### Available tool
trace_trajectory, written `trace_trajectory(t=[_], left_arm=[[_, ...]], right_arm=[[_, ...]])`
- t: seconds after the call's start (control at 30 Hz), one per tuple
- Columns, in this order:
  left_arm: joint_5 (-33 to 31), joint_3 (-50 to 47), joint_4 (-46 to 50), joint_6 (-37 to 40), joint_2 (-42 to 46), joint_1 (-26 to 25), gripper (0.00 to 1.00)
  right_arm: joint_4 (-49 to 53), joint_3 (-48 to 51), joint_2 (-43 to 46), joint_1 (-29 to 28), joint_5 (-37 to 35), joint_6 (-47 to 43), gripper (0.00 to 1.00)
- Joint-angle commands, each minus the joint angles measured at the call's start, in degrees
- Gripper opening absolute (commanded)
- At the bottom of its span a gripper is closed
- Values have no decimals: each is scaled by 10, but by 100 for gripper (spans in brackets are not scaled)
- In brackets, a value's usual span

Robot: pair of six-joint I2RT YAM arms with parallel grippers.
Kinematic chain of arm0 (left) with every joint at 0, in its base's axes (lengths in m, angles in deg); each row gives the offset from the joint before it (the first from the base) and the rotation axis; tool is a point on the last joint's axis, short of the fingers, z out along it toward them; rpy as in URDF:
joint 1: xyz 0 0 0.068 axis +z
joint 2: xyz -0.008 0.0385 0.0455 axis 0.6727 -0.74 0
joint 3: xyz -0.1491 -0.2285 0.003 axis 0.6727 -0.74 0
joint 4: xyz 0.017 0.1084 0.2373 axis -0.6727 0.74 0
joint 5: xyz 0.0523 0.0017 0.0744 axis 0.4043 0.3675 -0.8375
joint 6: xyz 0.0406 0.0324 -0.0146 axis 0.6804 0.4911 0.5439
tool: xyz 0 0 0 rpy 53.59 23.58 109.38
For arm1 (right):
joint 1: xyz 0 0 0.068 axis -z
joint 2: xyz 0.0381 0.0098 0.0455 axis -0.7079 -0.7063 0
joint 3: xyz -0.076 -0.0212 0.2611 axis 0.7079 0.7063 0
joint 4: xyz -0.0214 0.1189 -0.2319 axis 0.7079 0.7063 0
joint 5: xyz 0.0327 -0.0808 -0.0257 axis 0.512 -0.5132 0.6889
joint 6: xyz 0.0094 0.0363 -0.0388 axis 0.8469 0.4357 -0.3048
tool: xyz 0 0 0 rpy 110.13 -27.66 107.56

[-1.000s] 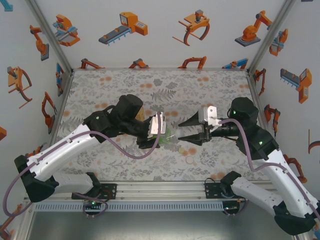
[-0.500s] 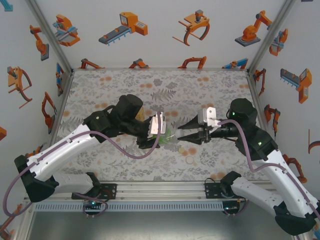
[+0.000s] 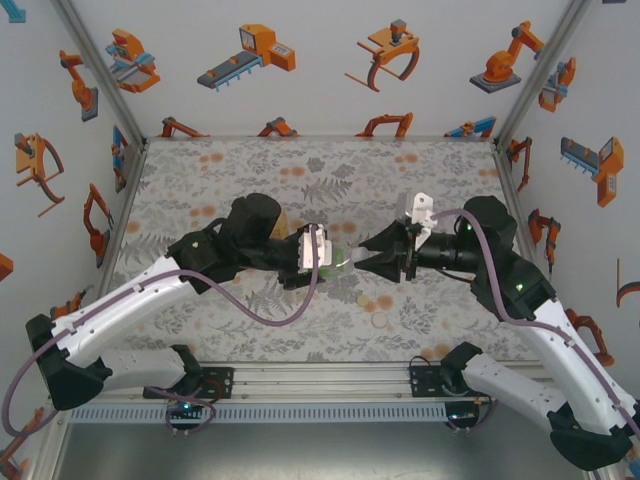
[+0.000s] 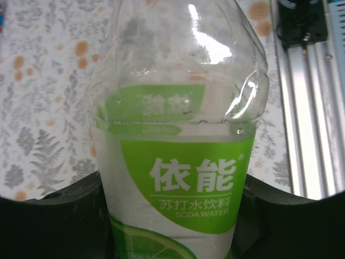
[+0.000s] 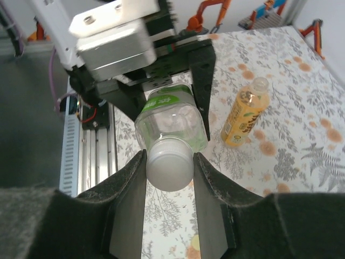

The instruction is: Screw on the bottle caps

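Observation:
A short clear bottle with a green soda-water label [image 4: 178, 162] lies level above the table, and my left gripper [image 4: 172, 221] is shut on its body. From above, that bottle [image 3: 341, 262] points right from the left gripper [image 3: 320, 258]. My right gripper [image 5: 169, 157] is shut on the white cap [image 5: 170, 170], which sits on the bottle's neck [image 5: 172, 121]. In the top view the right gripper [image 3: 362, 260] meets the bottle mouth. A taller yellow-orange bottle [image 5: 245, 113] stands capless on the table. The slim colourless bottle is out of view.
A pale yellow cap [image 3: 362, 298] lies on the floral table [image 3: 250, 180] just in front of the grippers, with a faint ring-shaped thing [image 3: 380, 321] nearer the front edge. The aluminium rail [image 3: 320, 385] runs along the near edge. White walls enclose the sides.
My right gripper closed on the white cap, which was already on the bottle's neck. The left gripper kept holding the bottle.

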Motion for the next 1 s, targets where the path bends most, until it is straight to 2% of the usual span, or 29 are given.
trace_trajectory(t=[0.0, 0.2, 0.33, 0.53, 0.67, 0.8, 0.97], left_arm=[[-77, -16, -105, -3, 14, -1, 0], [-152, -17, -163, 10, -8, -2, 0], [-217, 0, -178, 16, -34, -4, 0], [-335, 40, -184, 42, -85, -24, 0], [-407, 58, -192, 65, -113, -41, 0], [-397, 56, -194, 65, -112, -44, 0], [-329, 37, -197, 43, -90, -39, 0]], right_arm=[[-57, 11, -2, -2, -85, 153, 0], [-86, 14, -17, -2, -201, 346, 0], [-50, -8, -43, -3, -262, 446, 0], [75, -72, -90, -6, -370, 529, 0], [74, -70, -93, -6, -390, 574, 0], [66, -69, -95, -6, -387, 574, 0], [49, -65, -86, -6, -390, 534, 0]])
